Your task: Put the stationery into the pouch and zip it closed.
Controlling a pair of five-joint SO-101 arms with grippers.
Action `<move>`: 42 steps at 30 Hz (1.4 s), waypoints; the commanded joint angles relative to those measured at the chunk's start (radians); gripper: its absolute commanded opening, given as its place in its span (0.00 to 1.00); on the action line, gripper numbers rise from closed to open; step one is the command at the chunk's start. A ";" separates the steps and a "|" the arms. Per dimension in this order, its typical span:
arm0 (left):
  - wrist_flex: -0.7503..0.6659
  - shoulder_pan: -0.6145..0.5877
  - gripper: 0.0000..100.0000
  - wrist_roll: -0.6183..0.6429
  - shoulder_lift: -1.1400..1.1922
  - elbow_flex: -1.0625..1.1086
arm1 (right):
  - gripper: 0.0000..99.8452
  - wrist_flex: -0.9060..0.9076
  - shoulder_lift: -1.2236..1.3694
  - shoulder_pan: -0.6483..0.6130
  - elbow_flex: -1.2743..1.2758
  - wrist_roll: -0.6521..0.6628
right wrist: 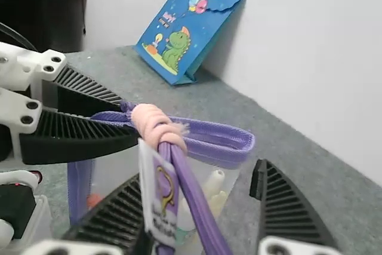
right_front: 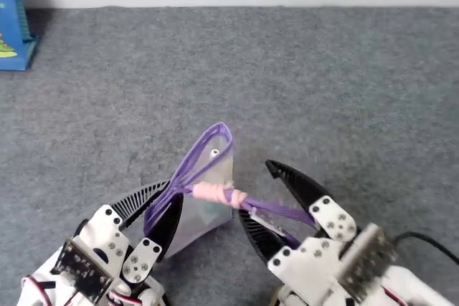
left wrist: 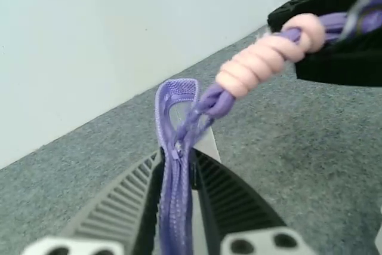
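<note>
One gripper (left wrist: 176, 158), left, clamps pouch (right_front: 206, 214)

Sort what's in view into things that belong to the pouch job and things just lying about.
Part of the job:
pouch
its purple zipper
pink-wrapped pull strap
stationery inside the pouch
left gripper, clamped on the zipper edge
right gripper, open around the strap

Just lying about:
blue gift bag
grey mat underneath
</note>
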 commanded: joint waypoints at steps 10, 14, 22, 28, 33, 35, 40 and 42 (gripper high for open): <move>0.060 -0.003 0.12 -0.054 -0.006 0.012 | 0.22 0.134 0.071 0.038 -0.098 -0.011; 0.064 -0.003 0.09 -0.054 -0.006 0.005 | 0.22 0.143 0.071 0.110 -0.098 -0.008; 0.064 -0.003 0.01 -0.054 -0.006 0.002 | 0.22 0.150 0.071 0.130 -0.100 -0.012; 0.064 0.002 0.01 -0.054 -0.006 0.005 | 0.22 0.150 0.071 0.087 -0.100 -0.017; 0.063 0.002 0.01 -0.054 -0.006 0.007 | 0.22 0.150 0.084 -0.114 -0.100 -0.095; 0.063 0.002 0.01 -0.054 -0.006 0.007 | 0.22 0.150 0.085 -0.170 -0.100 -0.112; 0.063 0.002 0.01 -0.054 -0.006 0.008 | 0.32 0.173 0.085 -0.200 -0.100 -0.153; 0.063 0.002 0.01 -0.052 -0.006 0.010 | 0.39 0.214 0.085 -0.200 -0.100 -0.175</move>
